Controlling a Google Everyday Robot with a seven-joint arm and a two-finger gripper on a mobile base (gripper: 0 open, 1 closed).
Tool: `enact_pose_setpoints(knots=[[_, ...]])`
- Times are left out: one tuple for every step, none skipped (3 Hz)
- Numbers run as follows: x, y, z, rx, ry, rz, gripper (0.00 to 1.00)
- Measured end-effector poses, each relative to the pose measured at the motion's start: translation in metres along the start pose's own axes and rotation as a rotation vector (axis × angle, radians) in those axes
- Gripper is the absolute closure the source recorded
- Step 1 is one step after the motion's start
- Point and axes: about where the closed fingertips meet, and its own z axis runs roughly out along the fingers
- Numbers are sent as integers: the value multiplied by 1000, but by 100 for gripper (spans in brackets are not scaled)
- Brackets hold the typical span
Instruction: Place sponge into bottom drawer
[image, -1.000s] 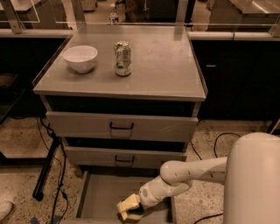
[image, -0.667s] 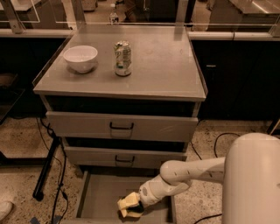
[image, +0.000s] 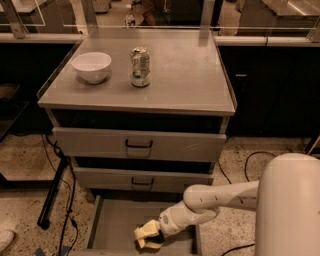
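Observation:
The bottom drawer (image: 112, 225) is pulled open below the two upper drawers, showing a flat grey floor. My gripper (image: 149, 235) reaches down into it from the right on a white arm. A yellowish sponge (image: 145, 231) sits in the gripper just above the drawer floor, at its front right; its green top does not show.
A white bowl (image: 92, 66) and a drink can (image: 140, 66) stand on the cabinet top (image: 190, 75). Two upper drawers with black handles (image: 138, 145) are pushed in. Black cables and a dark stand leg (image: 50, 195) lie on the speckled floor at the left.
The gripper with the sponge has stayed at almost the same spot in the bottom drawer, shifting very slightly.

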Motion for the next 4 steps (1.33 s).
enact_pose_setpoints(knots=[[-15, -11, 4, 5, -74, 47, 100], [-35, -25, 6, 41, -151, 95, 100], [-47, -43, 13, 59, -187, 148, 100], [-49, -45, 14, 61, -193, 156, 100]])
